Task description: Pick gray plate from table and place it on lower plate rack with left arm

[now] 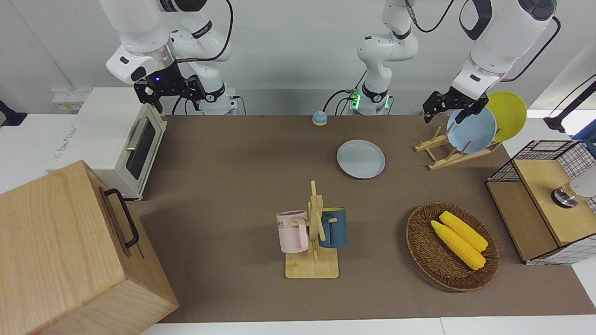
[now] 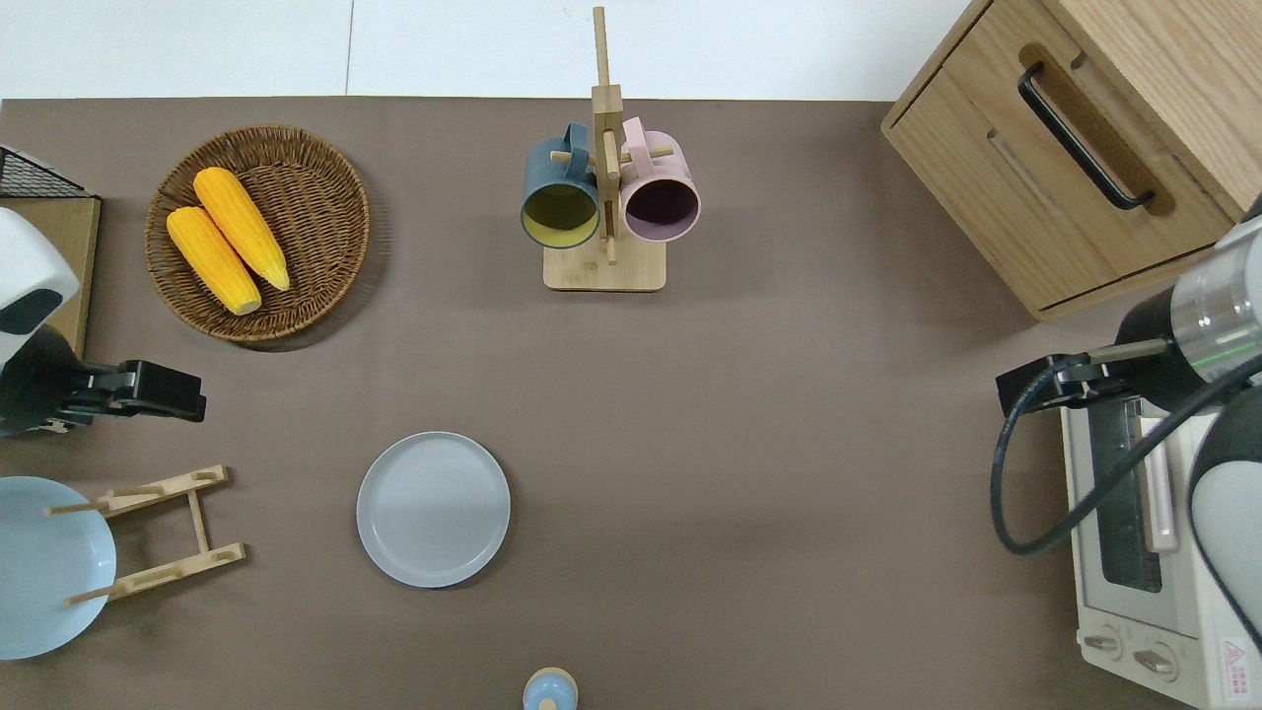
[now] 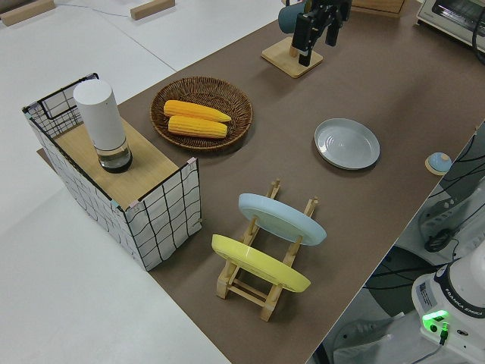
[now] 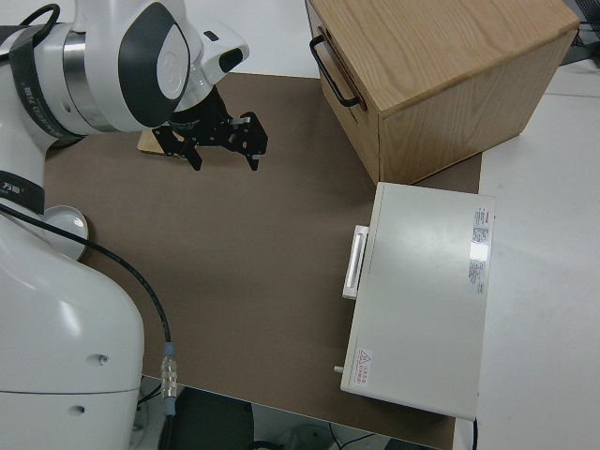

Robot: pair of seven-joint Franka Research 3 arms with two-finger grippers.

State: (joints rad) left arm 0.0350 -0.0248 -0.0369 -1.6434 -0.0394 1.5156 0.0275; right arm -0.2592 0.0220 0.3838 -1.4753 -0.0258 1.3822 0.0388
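Observation:
The gray plate (image 1: 361, 158) lies flat on the brown table mat, also seen in the overhead view (image 2: 433, 509) and the left side view (image 3: 347, 143). The lower plate rack (image 1: 440, 153) (image 2: 117, 504) (image 3: 261, 292) stands toward the left arm's end and holds a sky-blue plate (image 1: 471, 129) and a yellow plate (image 1: 507, 114); its slot toward the gray plate is free. My left gripper (image 1: 442, 114) (image 2: 197, 404) (image 3: 314, 42) is open and empty, up in the air over bare mat between the rack and the basket. My right gripper (image 1: 170, 95) (image 4: 225, 159) is parked, open.
A wicker basket (image 2: 325, 168) with two corn cobs, a wooden mug tree (image 2: 603, 266) with two mugs, a wooden drawer box (image 2: 996, 187), a white toaster oven (image 1: 104, 139), a wire crate (image 1: 535, 153) with a white cylinder and a small blue bell (image 2: 549, 689) stand around.

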